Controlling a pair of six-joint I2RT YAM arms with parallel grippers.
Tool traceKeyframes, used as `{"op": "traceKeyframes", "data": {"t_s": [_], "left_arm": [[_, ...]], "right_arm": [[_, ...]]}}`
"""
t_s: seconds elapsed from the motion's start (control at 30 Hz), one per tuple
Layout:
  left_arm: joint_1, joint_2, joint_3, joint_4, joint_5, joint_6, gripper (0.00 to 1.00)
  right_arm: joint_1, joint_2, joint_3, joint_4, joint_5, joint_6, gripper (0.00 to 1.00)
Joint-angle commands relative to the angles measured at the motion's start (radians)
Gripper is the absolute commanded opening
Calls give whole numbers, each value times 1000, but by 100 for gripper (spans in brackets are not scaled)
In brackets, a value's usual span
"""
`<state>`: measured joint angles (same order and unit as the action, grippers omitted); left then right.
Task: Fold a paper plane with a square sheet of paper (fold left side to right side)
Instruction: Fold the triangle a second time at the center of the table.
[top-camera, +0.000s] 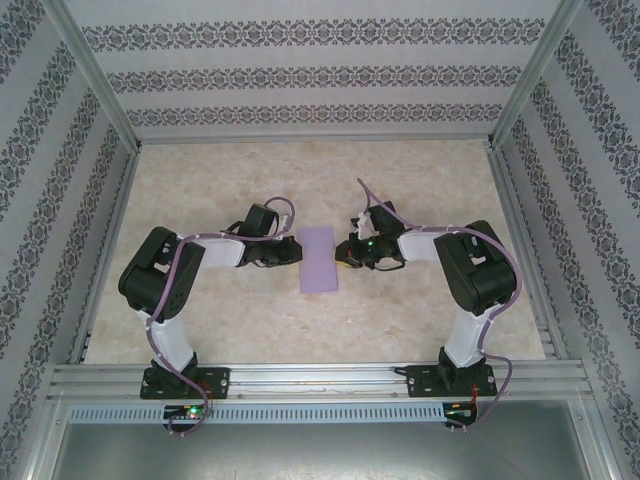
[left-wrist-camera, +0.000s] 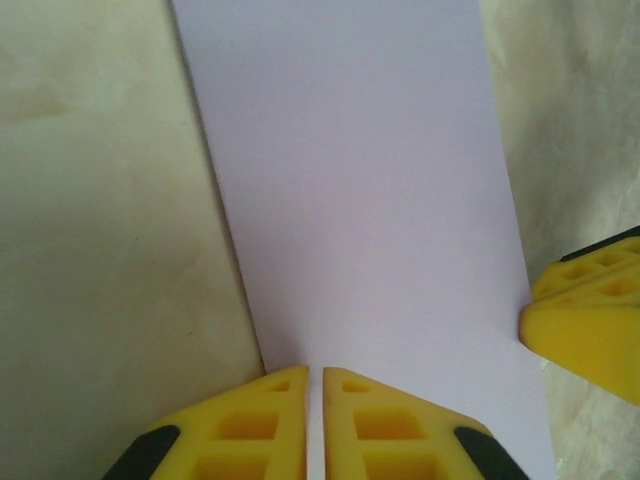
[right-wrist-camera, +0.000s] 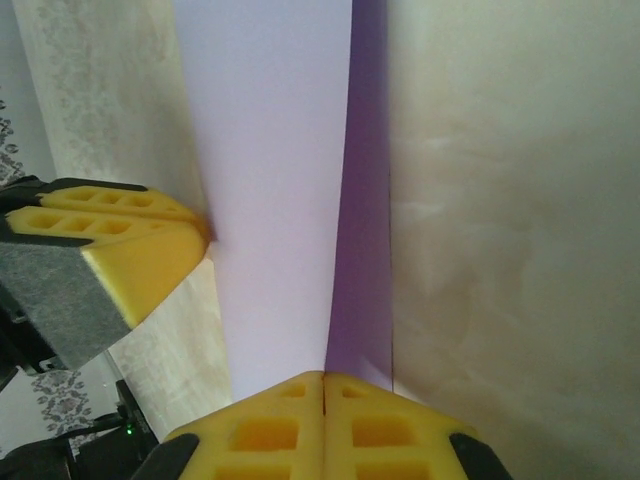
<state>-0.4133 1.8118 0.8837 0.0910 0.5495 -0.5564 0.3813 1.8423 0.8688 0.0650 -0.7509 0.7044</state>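
Top view: I see the square sheet of paper (top-camera: 319, 258) lying on the table (top-camera: 420, 190) as a narrow lilac rectangle, midway between the two claws. Left claw (left-wrist-camera: 315, 372): jaws narrow, with a thin slit between them and the tips at the sheet's left edge. Right claw (right-wrist-camera: 324, 378): jaws pressed together at the right edge. I cannot tell whether either claw pinches the paper. Right wrist view: a darker purple strip runs alongside the pale face.

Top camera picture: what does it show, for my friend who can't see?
A lilac sheet of paper, a narrow rectangle, lies flat on a beige table. A robot's left pincer and right pincer sit at its long sides, one on each.
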Motion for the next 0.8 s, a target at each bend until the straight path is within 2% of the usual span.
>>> {"op": "traceKeyframes", "data": {"t_s": [0.0,0.13,0.27,0.57,0.77], "left_arm": [[-10,-80,9,-34,-45,48,15],[-15,-163,-17,-33,-63,88,21],[-62,-262,-64,-58,-100,168,28],[-274,-418,-166,-97,-239,317,50],[-430,-389,-149,-102,-376,357,59]], "right_arm": [[-9,-16,7,6,-32,3,0],[-8,-33,1,9,-37,25,0],[-10,-56,-5,17,-42,69,0],[-10,-74,-15,36,-41,124,0],[-7,-68,-14,41,-31,129,0]]}}
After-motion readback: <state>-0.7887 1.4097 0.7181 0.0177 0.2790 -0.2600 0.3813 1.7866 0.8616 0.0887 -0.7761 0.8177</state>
